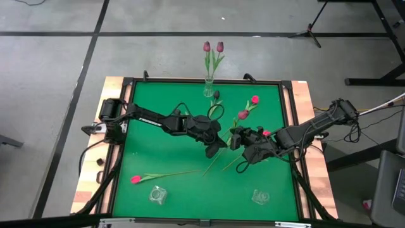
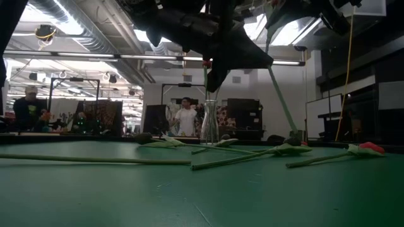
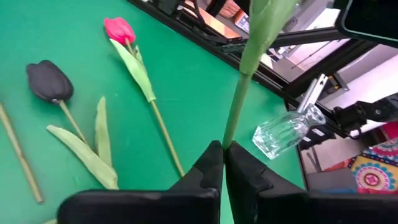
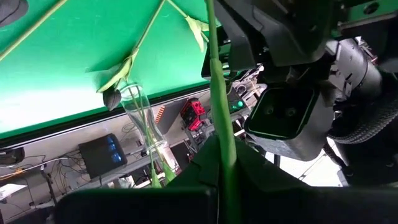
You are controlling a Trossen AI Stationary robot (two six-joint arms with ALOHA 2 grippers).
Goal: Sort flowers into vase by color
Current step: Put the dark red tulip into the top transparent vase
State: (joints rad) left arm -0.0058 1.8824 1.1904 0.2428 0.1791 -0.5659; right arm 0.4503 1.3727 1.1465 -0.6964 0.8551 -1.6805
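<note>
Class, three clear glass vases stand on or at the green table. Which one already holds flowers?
The tall vase at the table's far edge, midway along: two mauve tulips stand in it. The two low vases near the front edge hold nothing.

Bright, even overhead light on the green table (image 1: 164, 152); low view is dim, backlit by glaring ceiling lights (image 2: 63, 25).
</note>
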